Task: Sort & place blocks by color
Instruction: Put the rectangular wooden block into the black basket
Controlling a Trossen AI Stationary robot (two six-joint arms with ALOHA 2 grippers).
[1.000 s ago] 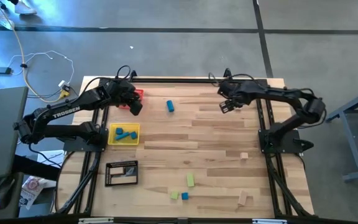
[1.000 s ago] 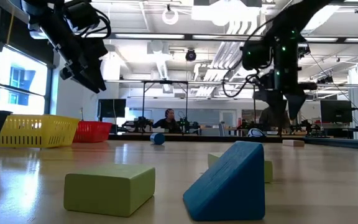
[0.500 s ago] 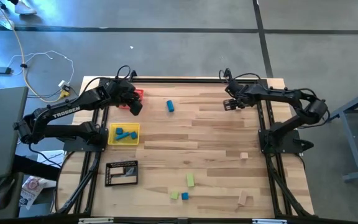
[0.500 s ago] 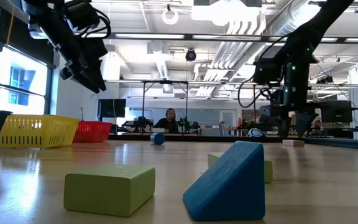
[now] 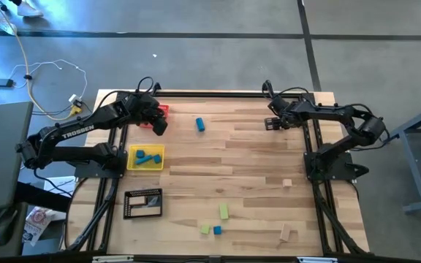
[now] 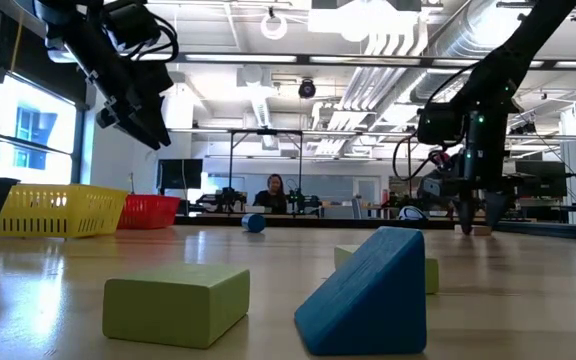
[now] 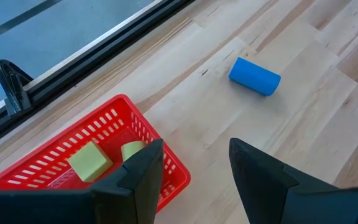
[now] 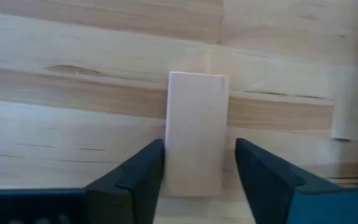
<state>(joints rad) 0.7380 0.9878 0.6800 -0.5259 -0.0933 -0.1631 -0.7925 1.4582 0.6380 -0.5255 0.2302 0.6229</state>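
Observation:
My right gripper [image 8: 199, 152] is open and low over the table's far right part [image 5: 271, 123]. Its fingers stand on either side of a plain tan bar [image 8: 197, 118] that lies flat on the wood, with a thin gap on each side. My left gripper [image 7: 194, 149] is open and hangs high above the red tray [image 7: 55, 162], which holds two light green blocks [image 7: 91, 159]. A blue cylinder [image 5: 200, 125] lies on the far middle of the table. Blue blocks lie in the yellow tray [image 5: 145, 157].
A black tray [image 5: 143, 203] stands near the left front. Near the front edge lie a green bar [image 5: 224, 211], a flat green block [image 5: 205, 229], a blue wedge [image 6: 368, 295] and two tan blocks [image 5: 286, 234]. The right arm's base [image 5: 327, 164] stands at the right edge.
My right gripper has moved toward the table's right edge and come down to the tan bar, and is now closing. The left arm and the blocks have kept still.

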